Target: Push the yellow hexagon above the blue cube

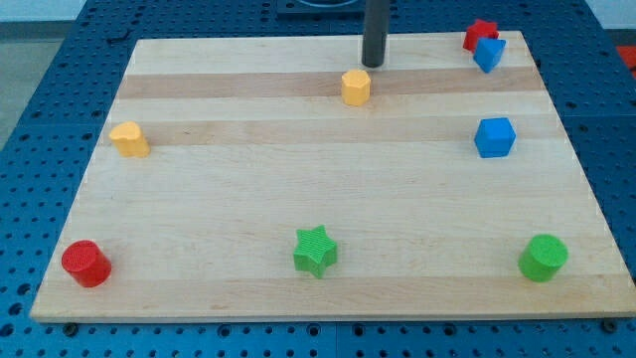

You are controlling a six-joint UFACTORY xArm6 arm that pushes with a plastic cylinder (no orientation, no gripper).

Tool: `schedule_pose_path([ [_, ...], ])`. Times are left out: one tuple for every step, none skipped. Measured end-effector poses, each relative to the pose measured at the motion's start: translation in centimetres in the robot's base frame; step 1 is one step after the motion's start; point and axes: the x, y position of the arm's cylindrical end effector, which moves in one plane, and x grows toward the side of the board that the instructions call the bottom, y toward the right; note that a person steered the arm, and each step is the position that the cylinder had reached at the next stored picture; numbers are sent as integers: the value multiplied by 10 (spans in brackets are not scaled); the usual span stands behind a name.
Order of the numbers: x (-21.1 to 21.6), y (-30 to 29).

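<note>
Yellow hexagon sits near the surface's top centre, well left of the blue cube. Looks light, rigid, likely slides easily and may spin if hit off-centre; best contact is its left face, pushing rightward. My tip, a plain rod with nothing to spread or pinch, stands just above-right of the hexagon, apparently not touching.
</note>
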Motion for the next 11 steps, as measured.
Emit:
schedule_pose_path([
  [0, -26],
  [20, -41],
  [43, -39],
  [61, -22],
  [68, 3],
  [69, 3],
  [79, -9],
  [90, -24],
  [112, -20],
  [126, 11],
  [120, 52],
])
